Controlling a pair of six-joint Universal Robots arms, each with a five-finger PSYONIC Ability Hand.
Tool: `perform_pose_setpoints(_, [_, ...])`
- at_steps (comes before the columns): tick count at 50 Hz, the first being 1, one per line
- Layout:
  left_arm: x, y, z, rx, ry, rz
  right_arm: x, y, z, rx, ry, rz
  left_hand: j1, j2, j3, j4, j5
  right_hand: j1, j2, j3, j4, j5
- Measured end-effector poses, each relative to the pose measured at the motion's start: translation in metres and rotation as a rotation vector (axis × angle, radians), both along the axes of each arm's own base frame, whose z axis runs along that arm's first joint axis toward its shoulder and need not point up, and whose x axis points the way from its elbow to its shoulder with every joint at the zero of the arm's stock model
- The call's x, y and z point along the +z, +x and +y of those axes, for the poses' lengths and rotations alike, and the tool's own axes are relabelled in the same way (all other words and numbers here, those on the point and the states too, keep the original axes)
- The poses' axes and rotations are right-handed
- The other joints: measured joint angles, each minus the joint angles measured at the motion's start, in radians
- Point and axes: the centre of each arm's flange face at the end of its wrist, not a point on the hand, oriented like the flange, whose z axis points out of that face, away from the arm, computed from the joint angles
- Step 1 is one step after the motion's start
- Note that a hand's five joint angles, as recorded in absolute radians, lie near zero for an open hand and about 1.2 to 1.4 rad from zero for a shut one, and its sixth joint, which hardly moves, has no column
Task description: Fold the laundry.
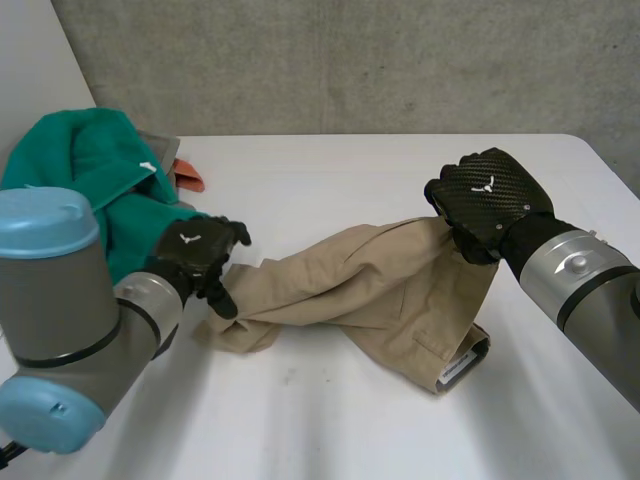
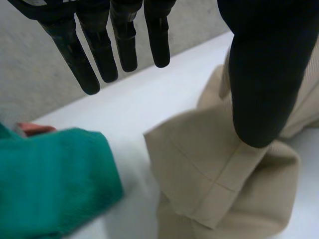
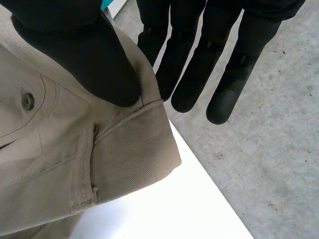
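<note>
One end of trousers (image 1: pixel 370 280) — waistband (image 3: pixel 127 132) — pinched by right hand (image 1: pixel 487 200).

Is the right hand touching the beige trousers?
Touching. In the right wrist view the right hand presses its thumb onto the beige trousers at the waistband.

1. White table (image 1: pixel 330 420): a smooth, plain top with a rounded far right corner.
2. Grey concrete wall (image 1: pixel 350 60): stands just behind the table's far edge, with a rough, mottled surface and faint speckles.
3. Pale smooth panel (image 1: pixel 30 80): rises beside the table's far left corner, meeting the concrete wall there.
</note>
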Motion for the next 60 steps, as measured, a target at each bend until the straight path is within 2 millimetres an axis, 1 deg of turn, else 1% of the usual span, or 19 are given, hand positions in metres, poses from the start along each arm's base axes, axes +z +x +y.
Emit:
perform_pose_setpoints(3, [-0.014,-0.003,-0.006,-0.016,0.036,-0.009,-0.001,-0.002,0.0,-0.005,0.004,0.002,0.107,0.095,0.098,0.103,0.101,0.0,0.0,0.0,0.0,0.0])
perform_pose_setpoints(6, [-0.023,-0.005,-0.01,-0.018,0.059,-0.019,-0.002,-0.003,-0.001,-0.013,0.007,0.004,0.446,0.385,0.384,0.393,0.369,0.0,0.0,0.0,0.0,0.0])
perform_pose_setpoints(7, [-0.023,-0.005,-0.01,-0.018,0.059,-0.019,-0.002,-0.003,-0.001,-0.013,0.007,0.004,0.446,0.385,0.384,0.393,0.369,0.0,0.0,0.0,0.0,0.0])
perform_pose_setpoints(8, [-0.028,-0.006,-0.012,-0.014,0.067,-0.025,-0.003,-0.004,-0.002,-0.021,0.006,0.006,0.752,0.71,0.706,0.706,0.677,0.0,0.0,0.0,0.0,0.0])
perform_pose_setpoints(13, [-0.018,-0.006,-0.014,0.004,0.036,-0.018,-0.001,-0.005,-0.004,-0.031,-0.002,0.008,0.764,0.786,0.777,0.791,0.735,0.0,0.0,0.0,0.0,0.0])
perform_pose_setpoints(20, [0.092,-0.002,0.009,0.004,-0.253,0.126,0.042,-0.008,-0.001,-0.037,-0.131,0.012,0.764,0.79,0.783,0.794,0.735,0.0,0.0,0.0,0.0,0.0])
perform_pose_setpoints(21, [0.097,-0.002,0.011,0.003,-0.266,0.133,0.046,-0.008,0.0,-0.037,-0.141,0.012,0.764,0.79,0.783,0.794,0.735,0.0,0.0,0.0,0.0,0.0])
perform_pose_setpoints(22, [0.124,0.001,0.021,-0.002,-0.332,0.169,0.064,-0.01,0.004,-0.04,-0.179,0.01,0.764,0.79,0.783,0.794,0.735,0.0,0.004,0.0,0.0,0.0])
perform_pose_setpoints(24, [0.153,0.006,0.032,-0.007,-0.397,0.205,0.087,-0.013,0.011,-0.046,-0.221,0.003,0.764,0.79,0.783,0.794,0.735,0.0,0.007,0.0,0.0,0.0])
perform_pose_setpoints(29, [0.202,0.016,0.053,-0.016,-0.492,0.255,0.139,-0.023,0.029,-0.075,-0.297,-0.016,0.764,0.791,0.784,0.795,0.735,0.0,0.008,0.0,0.0,0.0])
perform_pose_setpoints(35, [0.213,0.016,0.054,-0.016,-0.494,0.235,0.158,-0.031,0.035,-0.112,-0.276,0.012,0.764,0.793,0.788,0.798,0.735,0.0,0.008,0.0,0.0,0.0])
perform_pose_setpoints(38, [0.201,0.011,0.044,-0.016,-0.46,0.186,0.147,-0.032,0.025,-0.122,-0.222,0.06,0.764,0.793,0.788,0.798,0.735,0.0,0.008,0.0,0.0,0.0])
perform_pose_setpoints(47, [0.107,-0.03,-0.027,-0.051,-0.314,-0.043,0.055,-0.013,-0.045,-0.117,-0.007,0.265,0.764,0.793,0.788,0.798,0.735,0.0,0.008,0.0,0.0,0.0])
perform_pose_setpoints(49, [0.1,-0.037,-0.038,-0.054,-0.33,-0.053,0.048,-0.011,-0.054,-0.126,-0.012,0.269,0.764,0.793,0.789,0.799,0.735,0.0,0.008,0.0,0.0,0.0])
perform_pose_setpoints(51, [0.094,-0.052,-0.062,-0.053,-0.398,-0.058,0.039,-0.005,-0.08,-0.167,-0.067,0.256,0.764,0.794,0.789,0.799,0.735,0.0,0.008,0.0,0.0,0.0])
perform_pose_setpoints(53, [0.104,-0.065,-0.085,-0.04,-0.525,-0.044,0.041,0.0,-0.101,-0.215,-0.158,0.22,0.764,0.794,0.789,0.799,0.735,0.0,0.008,0.0,0.0,0.0])
perform_pose_setpoints(55, [0.107,-0.067,-0.088,-0.036,-0.553,-0.039,0.045,0.002,-0.111,-0.238,-0.213,0.195,0.764,0.794,0.789,0.799,0.735,0.0,0.008,0.0,0.0,0.0])
perform_pose_setpoints(56, [0.136,-0.077,-0.107,0.003,-0.753,-0.002,0.064,0.008,-0.134,-0.304,-0.396,0.103,0.764,0.794,0.79,0.799,0.735,0.0,0.008,0.0,0.0,0.0])
perform_pose_setpoints(60, [0.195,-0.08,-0.119,0.124,-1.08,0.096,0.115,0.015,-0.156,-0.38,-0.751,-0.101,0.764,0.795,0.79,0.799,0.735,0.0,0.008,0.0,0.0,0.002])
